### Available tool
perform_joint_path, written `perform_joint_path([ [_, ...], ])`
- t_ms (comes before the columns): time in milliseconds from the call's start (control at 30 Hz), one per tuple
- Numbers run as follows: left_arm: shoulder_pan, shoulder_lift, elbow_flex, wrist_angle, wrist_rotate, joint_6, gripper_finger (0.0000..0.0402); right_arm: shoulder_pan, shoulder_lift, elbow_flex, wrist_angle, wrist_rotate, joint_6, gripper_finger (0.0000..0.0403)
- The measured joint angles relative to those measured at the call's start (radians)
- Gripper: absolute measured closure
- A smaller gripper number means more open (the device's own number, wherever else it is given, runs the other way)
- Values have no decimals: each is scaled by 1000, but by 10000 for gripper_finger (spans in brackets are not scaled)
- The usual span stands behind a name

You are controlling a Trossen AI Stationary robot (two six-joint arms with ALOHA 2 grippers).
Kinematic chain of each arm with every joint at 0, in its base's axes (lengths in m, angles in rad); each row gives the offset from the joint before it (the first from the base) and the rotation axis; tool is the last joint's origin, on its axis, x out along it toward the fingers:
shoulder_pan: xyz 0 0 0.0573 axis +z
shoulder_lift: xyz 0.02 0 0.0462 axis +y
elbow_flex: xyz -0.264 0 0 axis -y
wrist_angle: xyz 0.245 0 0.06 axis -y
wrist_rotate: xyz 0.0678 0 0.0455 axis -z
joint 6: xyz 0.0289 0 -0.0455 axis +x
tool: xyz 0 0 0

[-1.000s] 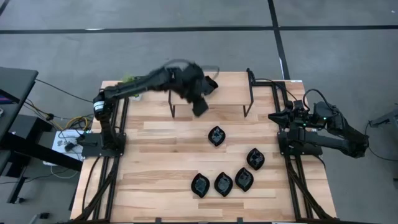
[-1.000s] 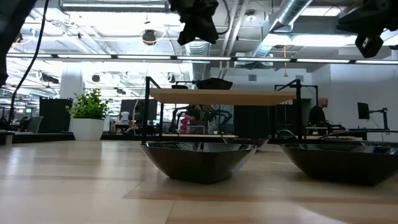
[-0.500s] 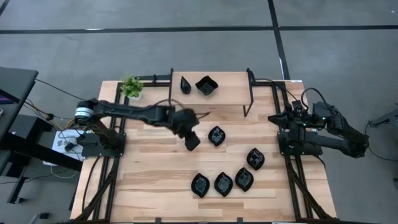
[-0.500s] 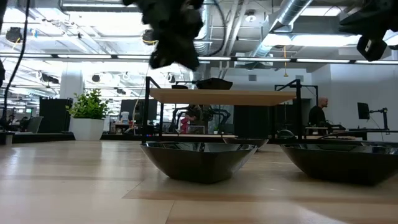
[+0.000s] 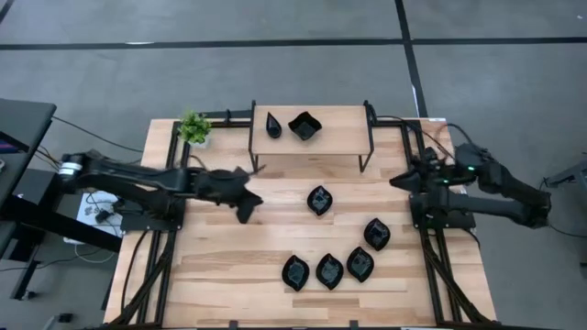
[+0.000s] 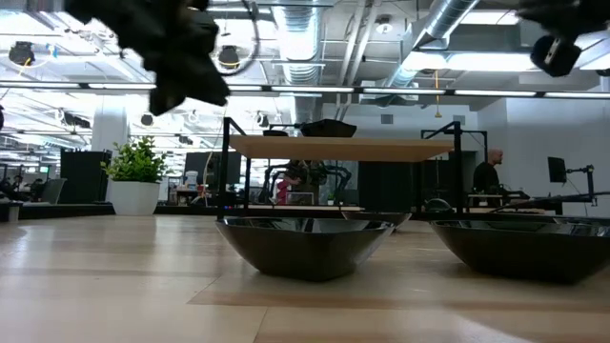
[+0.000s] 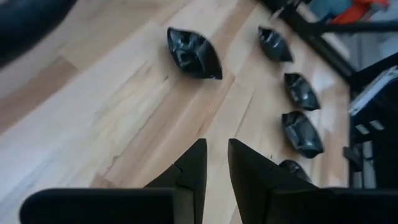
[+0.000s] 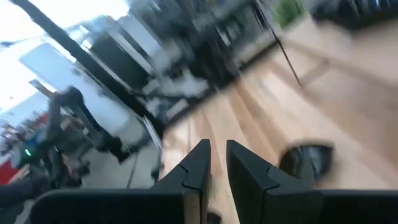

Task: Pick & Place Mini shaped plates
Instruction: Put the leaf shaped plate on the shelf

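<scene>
**Empty claw over the worktop, next plate to choose**

My left claw (image 5: 246, 203) hangs over the worktop (image 5: 220, 266), left of the nearest plate (image 5: 319, 200). In my left wrist view the two fingers (image 7: 193, 168) stand with a narrow gap and nothing between them: nearly clenched, grasping nothing. My right claw (image 5: 401, 180) is moving at the right edge of the worktop; its fingers too show a thin gap with nothing held.

I judge the step in hand to be going for another plate to carry up to the shelf (image 5: 339, 137). To do it well I would spread the fingers before coming down, since the present gap looks too slim for a rim. The nearest plate lies alone, apart from the others, so it is the easy pick. I would come down over one pointed end and pinch the rim there; these glossy dishes may slip or tip. The bottom three (image 5: 328, 270) lie close together, so a claw among them could knock a neighbour.

Count: five leaf-like plates on the worktop, one alone, one to the right (image 5: 376, 234), three in the front row. On the shelf, two: a teardrop (image 5: 273, 125) and a wavy square (image 5: 304, 126). One green plant (image 5: 193, 127) stands at the back left corner.
</scene>
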Motion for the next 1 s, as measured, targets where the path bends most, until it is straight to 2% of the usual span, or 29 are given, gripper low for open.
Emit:
perform_joint_path([
  [200,2,-254,-121,3,-20,11,335,32,247,84,-175,-41,46,355],
  [367,3,-437,-211,0,-20,11,335,121,439,134,-296,-44,121,355],
  [500,3,-538,-266,1,-28,12,335,206,557,138,-364,-47,248,355],
  [767,3,-592,-298,3,-28,127,335,421,691,124,-463,-47,561,355],
  [1000,3,-587,-298,3,-27,142,335,635,690,5,-298,7,933,355],
])
